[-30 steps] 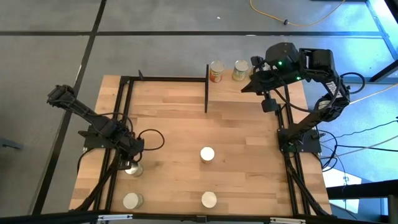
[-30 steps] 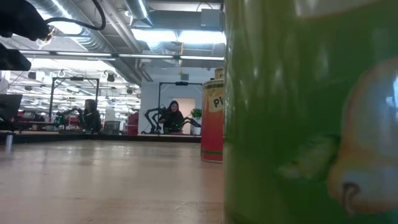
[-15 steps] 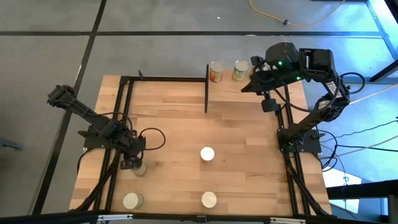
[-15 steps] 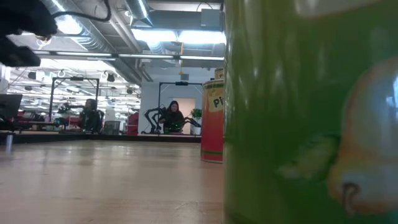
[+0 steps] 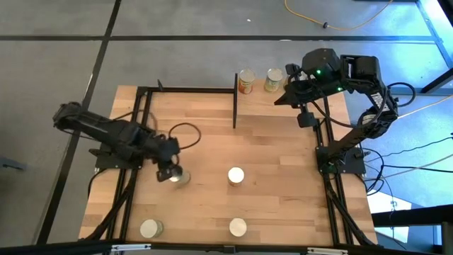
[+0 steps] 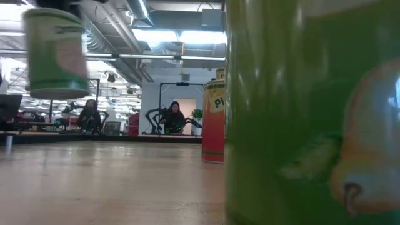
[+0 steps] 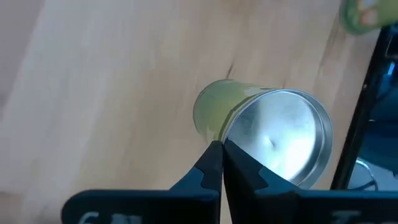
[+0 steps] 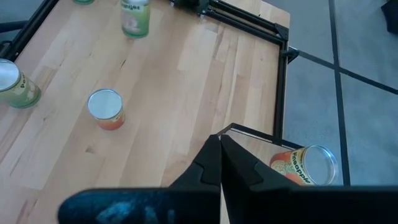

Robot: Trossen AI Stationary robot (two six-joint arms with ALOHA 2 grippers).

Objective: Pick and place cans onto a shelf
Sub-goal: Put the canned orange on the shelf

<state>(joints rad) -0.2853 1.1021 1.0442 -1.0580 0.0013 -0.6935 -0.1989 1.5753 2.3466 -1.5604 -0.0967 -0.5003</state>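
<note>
My left gripper (image 5: pixel 170 172) is shut on a green-labelled can (image 5: pixel 178 177) and holds it above the table's left half. The can shows in mid-air in the low view (image 6: pixel 56 53). My right gripper (image 5: pixel 289 86) is shut and empty, waiting high over the far right by the shelf (image 5: pixel 235 106). Two cans (image 5: pixel 246 81) (image 5: pixel 273 79) stand at the far edge, right of the shelf's black upright panel. Three more cans stand on the table: an orange-red one in the middle (image 5: pixel 236 175) and two near the front edge (image 5: pixel 238 227) (image 5: pixel 150 228). My left gripper meets the green can at the rim of its shiny top (image 7: pixel 239 134). Its fingertips (image 7: pixel 211 158) stand close together there and come down from above at a slant. The gripper hides how they hold the rim. The can hangs upright below the fingers, lifted clear of the table (image 6: pixel 56 87).
A black metal frame (image 5: pixel 141 127) runs round the tabletop's edges. In the low view a green can (image 6: pixel 312 112) stands right in front of the camera and an orange-red one (image 6: pixel 214 122) farther back. People sit in the room beyond the table.
My left gripper has taken hold of the green can near the table's left edge. It has lifted the can clear and carried it toward the table's right and far edges. The can stays upright. My right arm has kept still.
</note>
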